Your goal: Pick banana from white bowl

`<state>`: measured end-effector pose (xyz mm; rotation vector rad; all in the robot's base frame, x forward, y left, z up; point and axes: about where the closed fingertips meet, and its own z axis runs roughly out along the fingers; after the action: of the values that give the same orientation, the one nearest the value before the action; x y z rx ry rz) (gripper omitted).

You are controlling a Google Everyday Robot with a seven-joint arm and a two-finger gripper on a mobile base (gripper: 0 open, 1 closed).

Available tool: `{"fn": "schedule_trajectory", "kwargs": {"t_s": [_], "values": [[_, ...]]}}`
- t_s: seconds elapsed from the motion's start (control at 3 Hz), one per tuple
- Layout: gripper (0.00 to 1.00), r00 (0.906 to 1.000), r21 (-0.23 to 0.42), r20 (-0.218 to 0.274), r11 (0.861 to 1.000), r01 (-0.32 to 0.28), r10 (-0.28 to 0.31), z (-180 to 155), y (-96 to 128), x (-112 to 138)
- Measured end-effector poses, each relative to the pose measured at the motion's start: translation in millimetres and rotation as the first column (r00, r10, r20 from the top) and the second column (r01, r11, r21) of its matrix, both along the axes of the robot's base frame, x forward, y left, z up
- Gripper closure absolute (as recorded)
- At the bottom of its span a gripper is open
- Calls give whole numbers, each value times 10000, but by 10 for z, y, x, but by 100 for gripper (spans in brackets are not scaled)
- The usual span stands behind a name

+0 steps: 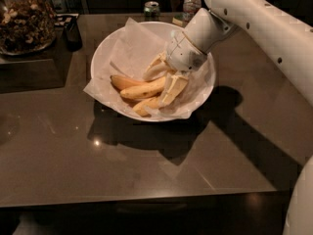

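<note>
Your robot's white two-finger gripper (pixel 157 86) reaches down into a wide, shallow white paper-lined bowl (pixel 105 53) on a dark glossy table (pixel 146 170).
Near the bowl's front lies a paler yellow banana (pixel 143 107). Behind it is the long curved bright-yellow banana (pixel 142 90), its right end between the gripper's spread pale fingers (pixel 172 88). Along the far edge stand a glass jar of nuts (pixel 24 18), a small can (pixel 151 9) and a clear plastic bottle (pixel 191 3).

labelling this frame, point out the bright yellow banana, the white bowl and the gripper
banana (pixel 145 88): camera view, middle of its curve
white bowl (pixel 98 58): camera view, bare left rim
gripper (pixel 165 80): camera view, between its fingertips, inside the bowl
</note>
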<state>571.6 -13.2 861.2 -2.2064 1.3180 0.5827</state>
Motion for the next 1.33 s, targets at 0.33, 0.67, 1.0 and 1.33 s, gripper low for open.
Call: {"fn": "schedule_trajectory", "kwargs": {"t_s": [0.33, 0.67, 1.0, 1.33], "values": [[99, 9997, 47, 181, 9999, 140, -141, 48, -35, -6], [100, 9968, 122, 593, 9985, 531, -537, 178, -133, 0], [100, 9879, 249, 1132, 9943, 1034, -1056, 381, -270, 0], [100, 9804, 499, 1308, 9886, 1421, -1475, 565, -386, -13]]}}
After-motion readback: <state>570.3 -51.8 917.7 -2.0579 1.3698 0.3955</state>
